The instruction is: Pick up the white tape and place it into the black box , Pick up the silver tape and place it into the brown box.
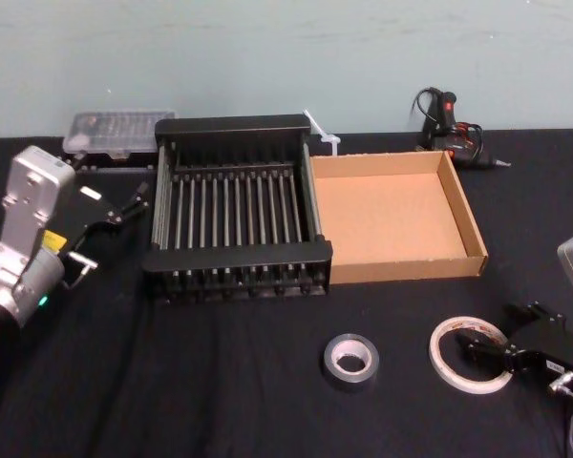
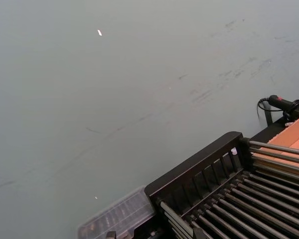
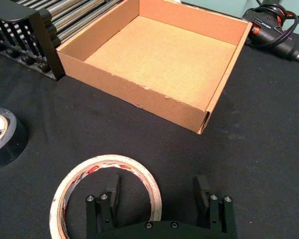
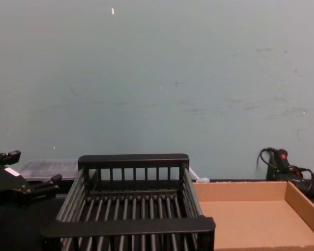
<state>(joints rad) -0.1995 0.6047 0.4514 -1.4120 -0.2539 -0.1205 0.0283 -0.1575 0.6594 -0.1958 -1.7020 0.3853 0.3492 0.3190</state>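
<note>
The white tape point(image 1: 443, 355) lies flat on the black cloth at the front right, red marks on its face point(image 3: 103, 160). My right gripper point(image 1: 498, 352) is down at its right side and open. One finger point(image 3: 112, 191) stands inside the roll's hole and the other outside, so the gripper point(image 3: 158, 191) straddles the roll's wall. The silver tape point(image 1: 350, 379) lies flat to the white roll's left point(image 3: 7, 144). The black box point(image 1: 234, 255) and brown box point(image 1: 406, 268) stand side by side behind the rolls. My left gripper point(image 1: 110, 232) hangs open left of the black box point(image 4: 131, 226).
A clear plastic case point(image 1: 110, 134) sits left of the black box at the back left. A corded black and red tool point(image 1: 454, 134) lies behind the brown box point(image 3: 134, 92). A white zip tie point(image 1: 321, 130) rests between the boxes at the back.
</note>
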